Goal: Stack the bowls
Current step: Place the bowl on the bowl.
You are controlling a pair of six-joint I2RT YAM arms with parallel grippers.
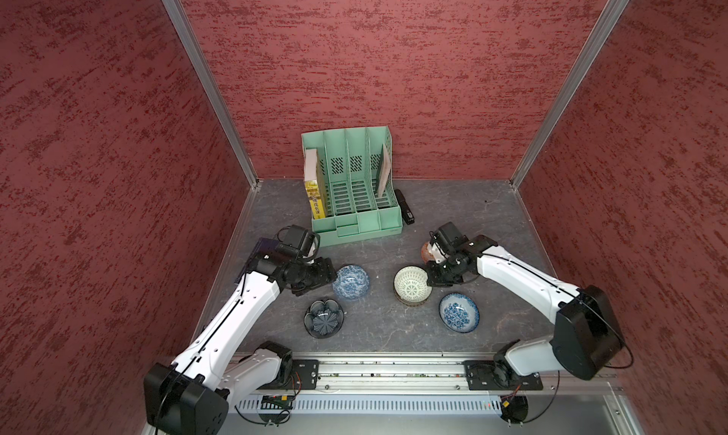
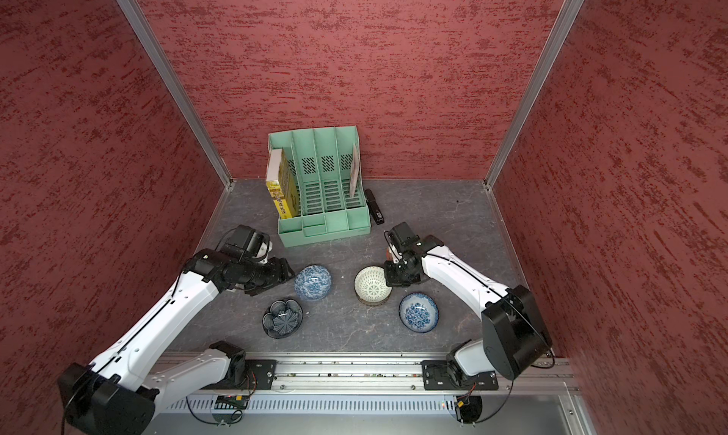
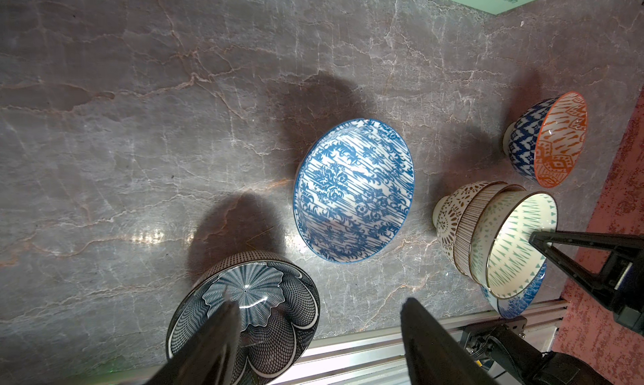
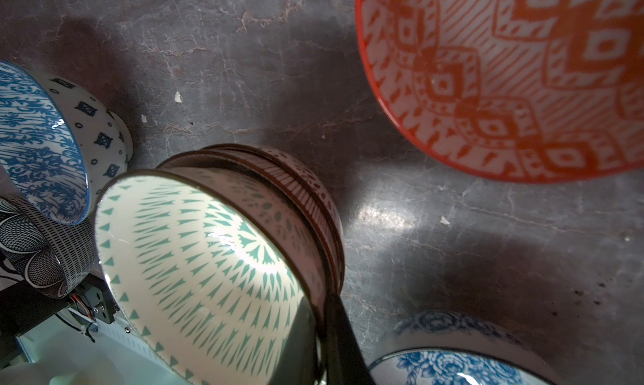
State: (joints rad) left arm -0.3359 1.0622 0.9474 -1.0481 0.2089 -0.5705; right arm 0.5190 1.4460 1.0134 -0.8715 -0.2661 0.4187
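The right gripper (image 1: 431, 280) pinches the glossy green-lattice bowl (image 1: 411, 285) at three o'clock. The left gripper (image 3: 319, 310) gapes, empty.

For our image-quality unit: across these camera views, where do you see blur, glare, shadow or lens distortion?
Right wrist view: the orange-red bowl is soft, too close; glare inside the green-patterned bowl. Left wrist view: the left gripper's fingers blur; bright glints and dark shadows on the table. In both top views: sharp, evenly lit, yet the frame posts splay outward.
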